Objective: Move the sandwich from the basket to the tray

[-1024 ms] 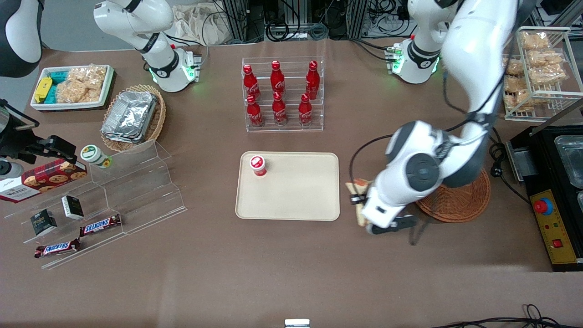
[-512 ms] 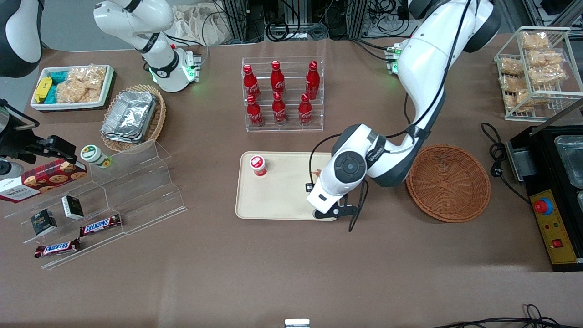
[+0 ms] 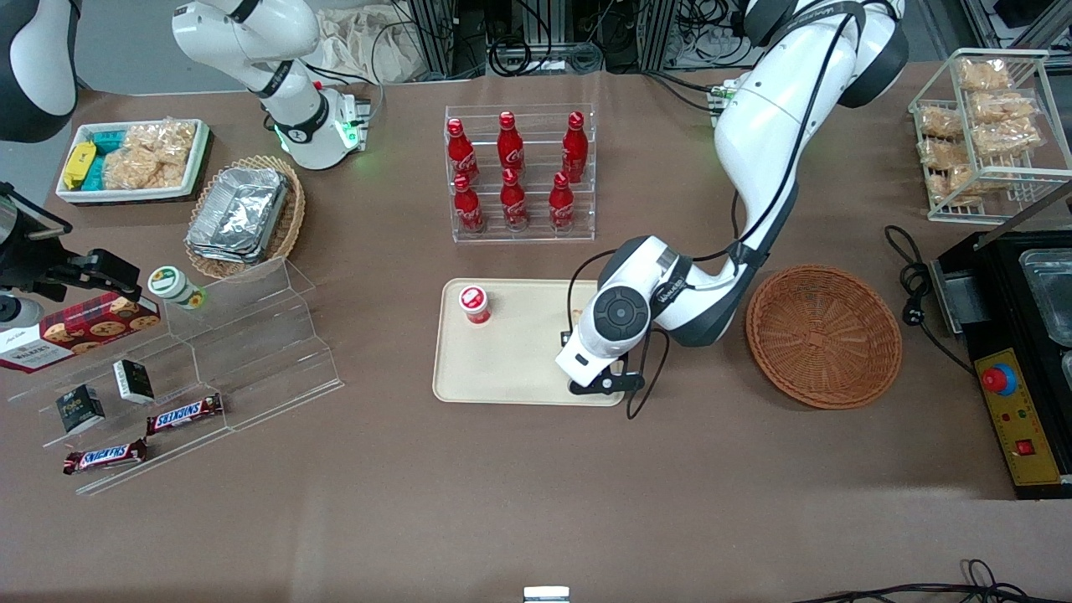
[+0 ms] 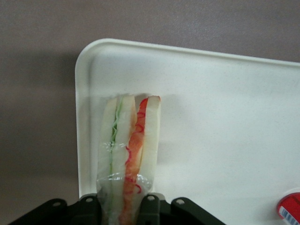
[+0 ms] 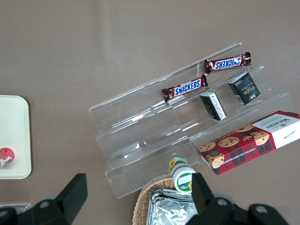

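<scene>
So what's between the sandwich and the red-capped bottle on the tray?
Only bare tray: the left wrist view shows nothing between the sandwich, held in the claw, and the bottle.

A matte brown table fills nearly the whole front view, evenly lit from above, with only soft, short shadows. Along its edge farthest from the front camera stand silver aluminium frame posts with tangled black cables hanging among them, and a crumpled cream cloth lies near them. A strip of pale grey floor shows toward the parked arm's end. At the working arm's end sits a black control box with a yellow panel and red button.
</scene>
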You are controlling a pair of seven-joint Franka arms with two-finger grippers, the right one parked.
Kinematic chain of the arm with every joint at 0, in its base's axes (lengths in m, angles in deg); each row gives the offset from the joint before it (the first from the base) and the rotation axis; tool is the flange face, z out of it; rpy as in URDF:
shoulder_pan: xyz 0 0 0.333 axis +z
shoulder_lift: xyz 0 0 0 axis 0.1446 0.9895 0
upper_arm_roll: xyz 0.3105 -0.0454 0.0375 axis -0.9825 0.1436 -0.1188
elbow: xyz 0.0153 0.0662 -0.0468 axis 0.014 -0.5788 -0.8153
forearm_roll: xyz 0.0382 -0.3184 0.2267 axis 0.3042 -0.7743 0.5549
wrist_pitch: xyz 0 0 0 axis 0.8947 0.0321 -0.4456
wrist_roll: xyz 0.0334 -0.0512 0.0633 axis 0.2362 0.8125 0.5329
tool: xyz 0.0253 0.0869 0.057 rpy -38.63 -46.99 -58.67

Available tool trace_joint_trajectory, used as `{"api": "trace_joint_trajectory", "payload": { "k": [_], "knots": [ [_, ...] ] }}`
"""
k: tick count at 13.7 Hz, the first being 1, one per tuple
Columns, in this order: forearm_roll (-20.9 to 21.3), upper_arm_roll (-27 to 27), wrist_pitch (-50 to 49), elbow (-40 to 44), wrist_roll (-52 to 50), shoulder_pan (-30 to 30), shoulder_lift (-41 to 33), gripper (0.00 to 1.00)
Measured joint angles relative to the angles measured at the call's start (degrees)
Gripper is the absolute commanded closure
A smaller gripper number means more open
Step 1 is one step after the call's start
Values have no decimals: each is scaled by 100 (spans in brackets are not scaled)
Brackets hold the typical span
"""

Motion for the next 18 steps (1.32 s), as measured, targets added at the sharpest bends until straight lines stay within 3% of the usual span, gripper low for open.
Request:
{"api": "trace_joint_trajectory", "payload": {
  "k": [1, 7, 12, 15, 18],
  "knots": [
    [2, 0, -24, -19, 0, -1, 0, 0],
    [10, -12, -740, 202, 0, 47, -339, 0],
    [-17, -42, -1991, 248, 225, 800, -1827, 0],
    [-201, -40, -2004, -351, 414, 1270, -2756, 0],
    [-516, -50, -1734, -1429, 1304, 1814, -3732, 0]
  ]
}}
